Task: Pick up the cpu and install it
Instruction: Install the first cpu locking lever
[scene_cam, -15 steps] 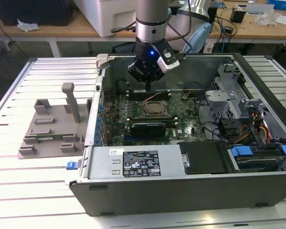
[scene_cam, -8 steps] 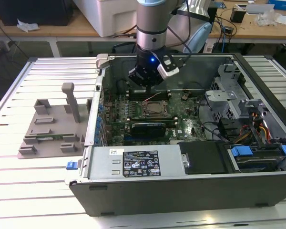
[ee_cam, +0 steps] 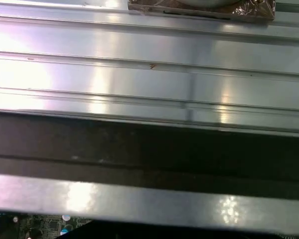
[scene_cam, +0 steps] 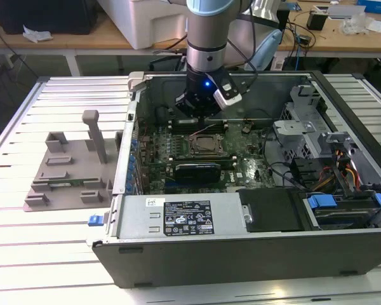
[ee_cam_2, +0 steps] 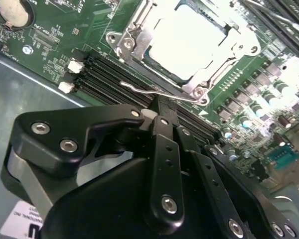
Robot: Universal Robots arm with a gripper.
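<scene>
Obs., single moment. Gripper (scene_cam: 200,109) hung inside the open computer case (scene_cam: 178,264), low over the motherboard (scene_cam: 254,171), in the exterior view. In the second wrist view the gripper (ee_cam_2: 162,107) had its two black fingers (ee_cam_2: 165,144) drawn together with no gap visible and nothing seen between them; judged clenched and empty.

Cpu (ee_cam_2: 187,42): bright silver square lying flat inside the socket frame (ee_cam_2: 127,35), so it looked seated in the socket rather than carried. In the exterior view the cpu (scene_cam: 207,145) lay just beyond the gripper, toward the camera side of the case.

Key relation: the cpu sat straight ahead of the fingertips, along the line the fingers pointed, near but apart. Between the two ran the thin wire retention lever (ee_cam_2: 157,92), lying crosswise just past the tips; contact with it could not be confirmed. The cpu is square, so no long axis to align; its edges were skewed relative to the finger line.

View differences: the second wrist view gave the finger-to-lever-to-cpu order. The exterior view gave the gripper's place in the case, plus the grey plastic tray (scene_cam: 57,171) on the slatted table (scene_cam: 25,229), well apart at the exterior view's left. The first wrist view gave ribbed table metal (ee_cam: 139,59) and a sliver of green board (ee_cam: 45,226)
</scene>
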